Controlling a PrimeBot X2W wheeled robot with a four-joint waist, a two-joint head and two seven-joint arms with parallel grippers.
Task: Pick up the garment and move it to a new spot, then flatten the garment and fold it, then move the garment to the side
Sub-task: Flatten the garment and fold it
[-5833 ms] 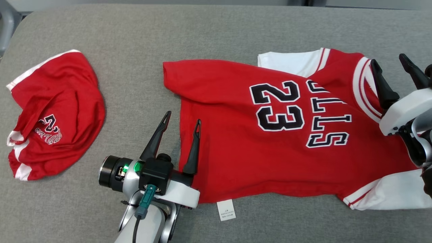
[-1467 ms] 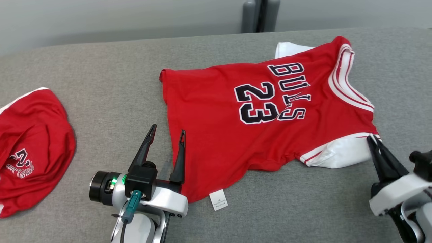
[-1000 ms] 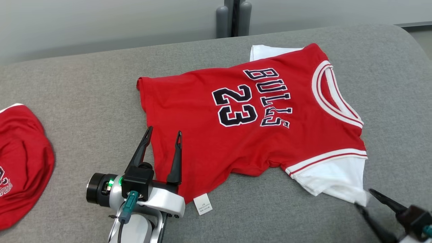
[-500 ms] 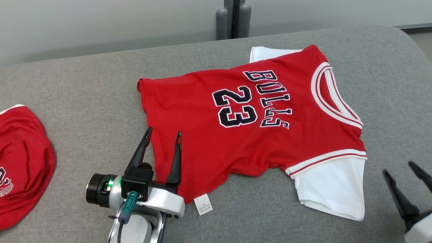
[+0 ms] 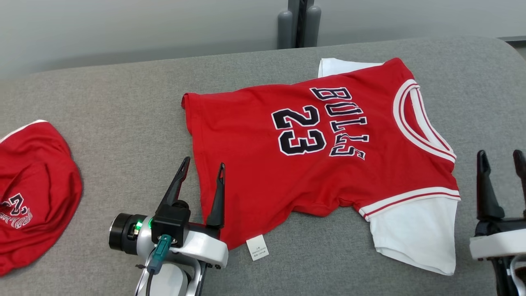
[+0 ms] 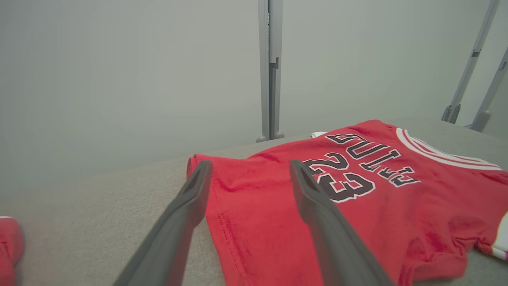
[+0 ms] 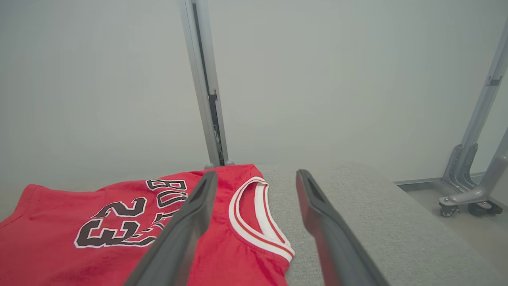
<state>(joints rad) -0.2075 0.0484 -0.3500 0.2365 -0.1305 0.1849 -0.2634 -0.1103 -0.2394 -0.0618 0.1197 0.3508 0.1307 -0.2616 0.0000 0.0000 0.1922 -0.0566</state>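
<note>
Grey table (image 5: 123, 102), jersey (image 5: 267, 172) sleeve no longer in splayed right hand (image 5: 500, 153)

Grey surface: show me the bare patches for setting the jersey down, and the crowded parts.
Widest bare patch: grey surface between the red garment and the hem of the jersey, beyond the left gripper. Smaller one: right of the collar, beyond the right gripper. Crowded: the near edge, with both grippers and the white sleeve.

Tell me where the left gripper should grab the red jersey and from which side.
Take the hem near its closer corner, coming in low from the left. The jersey lies flat on the table, and the open left gripper has a finger either side of that edge, so a thin pinch there looks easiest.
</note>
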